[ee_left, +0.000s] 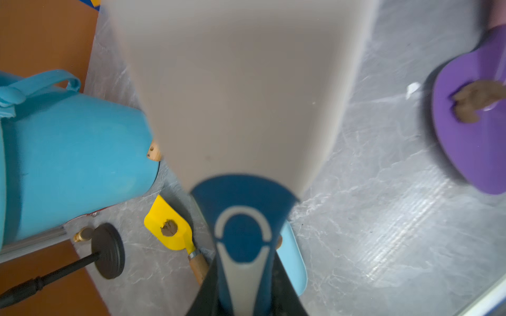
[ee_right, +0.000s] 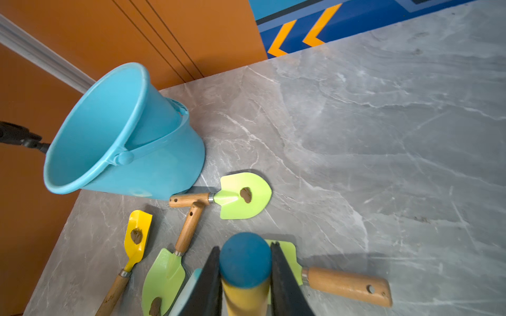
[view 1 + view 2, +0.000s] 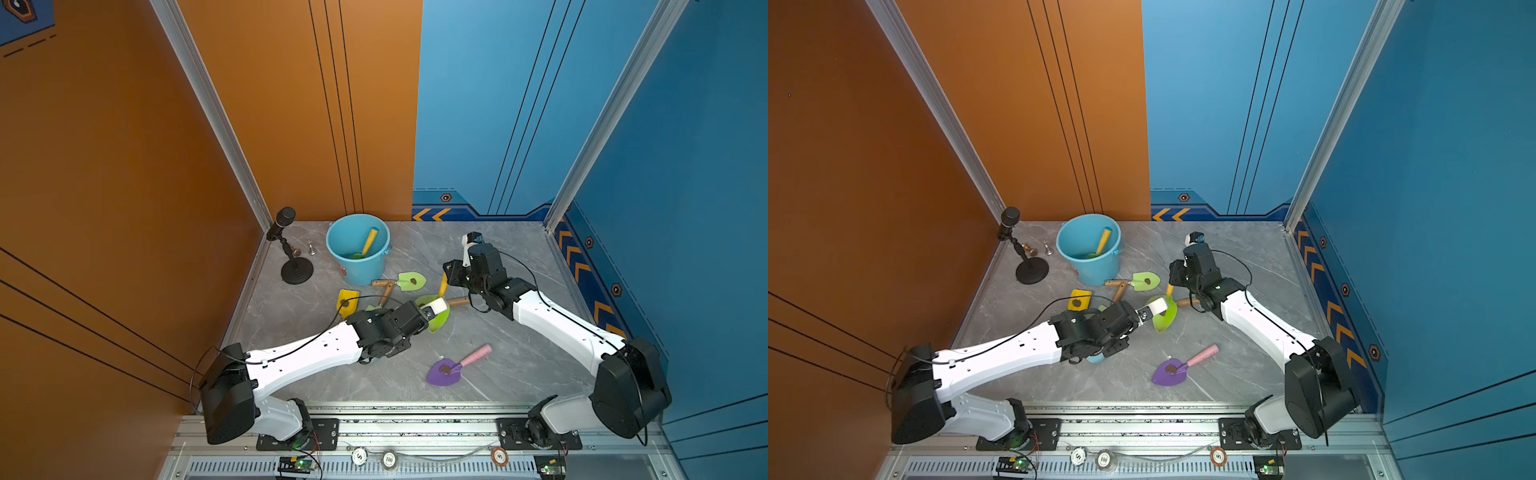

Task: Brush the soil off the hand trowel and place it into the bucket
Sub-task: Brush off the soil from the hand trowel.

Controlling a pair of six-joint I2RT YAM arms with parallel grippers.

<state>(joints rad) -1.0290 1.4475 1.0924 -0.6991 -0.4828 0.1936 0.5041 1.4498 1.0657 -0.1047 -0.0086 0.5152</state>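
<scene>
Right gripper (image 2: 245, 273) is clamped on the yellow, blue-capped handle of the held trowel (image 3: 437, 323). In both top views its long axis runs far to near: the handle end is toward the back wall at the gripper, the lime blade toward the front rail. It sits mid-table (image 3: 519, 365), over a wooden-handled green trowel (image 3: 457, 301).

Left gripper (image 3: 424, 314) is closed on the brush (image 3: 437, 307), with the blue handle between the jaws in the left wrist view. The white bristles point at the held trowel and lie on the upper part of its blade. Whether there is soil there, cannot tell; the brush covers it.

Bucket (image 3: 365, 270) stands upright at the back by the orange wall, apart from the held trowel. Inside is one yellow-handled trowel (image 3: 370, 242), handle leaning up toward the rim, green blade at the bottom.

Loose on the table:
- A light-green trowel (image 2: 257, 197) lies just beside the bucket, wooden handle toward it, with a soil (image 2: 246, 194) lump on the blade.
- The yellow trowel (image 2: 139, 219) and the purple trowel (image 3: 440, 376) carry a lump each.
</scene>
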